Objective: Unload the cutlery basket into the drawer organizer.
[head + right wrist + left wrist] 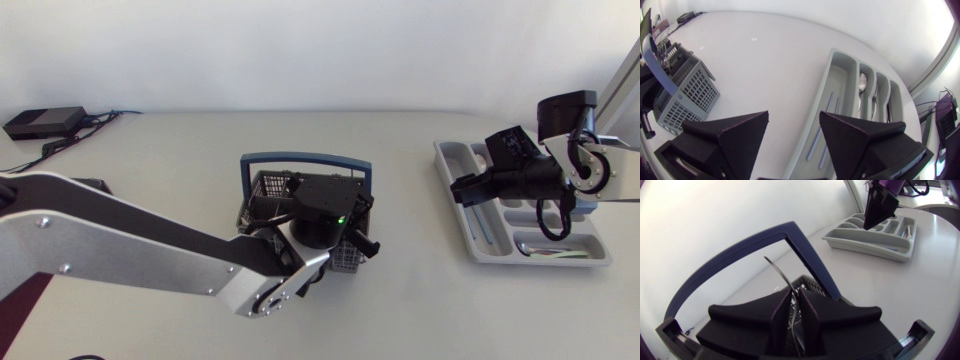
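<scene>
Left wrist view: L gripper [795, 300] sat over basket [810, 283], pinching a thin utensil [779, 271]. R gripper [794, 117] hung spread above organizer [840, 80]. Step prob. extraction; next move needed straight lift, then carry to organizer.

Left end effector [795, 299] pinched, right end effector [794, 122] spread.

Basket handle [810, 260] arches ahead of left fingers [781, 317].

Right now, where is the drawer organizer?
In the head view the drawer organizer lies at the right, under the open right pincer, apart from the cutlery basket.
</scene>
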